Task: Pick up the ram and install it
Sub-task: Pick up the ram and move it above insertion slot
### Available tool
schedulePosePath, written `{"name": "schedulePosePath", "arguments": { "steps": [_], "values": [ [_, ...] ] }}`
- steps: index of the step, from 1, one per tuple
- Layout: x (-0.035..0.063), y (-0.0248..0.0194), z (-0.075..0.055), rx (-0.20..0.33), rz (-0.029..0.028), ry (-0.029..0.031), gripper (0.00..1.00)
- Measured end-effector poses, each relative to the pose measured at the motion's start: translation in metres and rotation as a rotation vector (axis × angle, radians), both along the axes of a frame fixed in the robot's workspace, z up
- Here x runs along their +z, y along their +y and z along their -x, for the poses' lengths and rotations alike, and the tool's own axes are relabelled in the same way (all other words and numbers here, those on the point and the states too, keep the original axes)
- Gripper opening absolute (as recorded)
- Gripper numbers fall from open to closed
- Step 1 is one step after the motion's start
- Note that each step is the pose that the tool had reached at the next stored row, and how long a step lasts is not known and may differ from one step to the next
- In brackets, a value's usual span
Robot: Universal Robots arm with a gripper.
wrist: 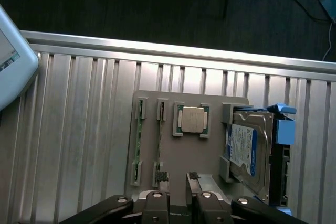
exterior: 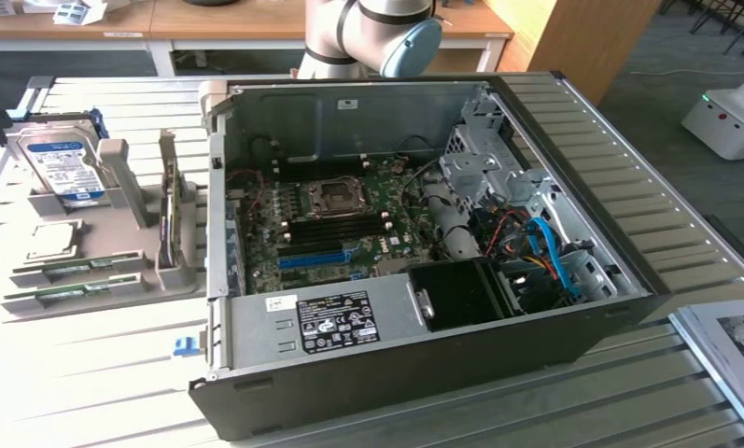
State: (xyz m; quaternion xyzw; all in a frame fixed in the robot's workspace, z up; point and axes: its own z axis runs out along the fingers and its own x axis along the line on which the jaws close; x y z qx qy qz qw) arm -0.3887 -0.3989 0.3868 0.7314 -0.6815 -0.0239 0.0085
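1. The claw sat nearest the wrist camera, its two fingers spread apart with nothing pinched between them.
2. It hung over a grey tray (which also carried a processor and a hard drive).
3. The ram stick lay in that tray at the lower left of the exterior view, with a second ram stick just beside it.
4. The open computer case stood in the middle of that view, well apart from both sticks.
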Motion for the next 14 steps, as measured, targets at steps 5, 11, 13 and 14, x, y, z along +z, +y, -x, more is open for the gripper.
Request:
{"name": "schedulePosePath", "arguments": {
  "steps": [5, 11, 13, 14],
  "values": [
    [0.0000, 0.0000, 0.000, 0.000, 0.0000, 0.0000, 0.30],
    [-0.0189, 0.0000, 0.000, 0.000, 0.0000, 0.0000, 0.30],
    [-0.0220, 0.0000, 0.000, 0.000, 0.0000, 0.0001, 0.30],
    [-0.0237, 0.0000, 0.000, 0.000, 0.0001, 0.0001, 0.30]
  ]
}}
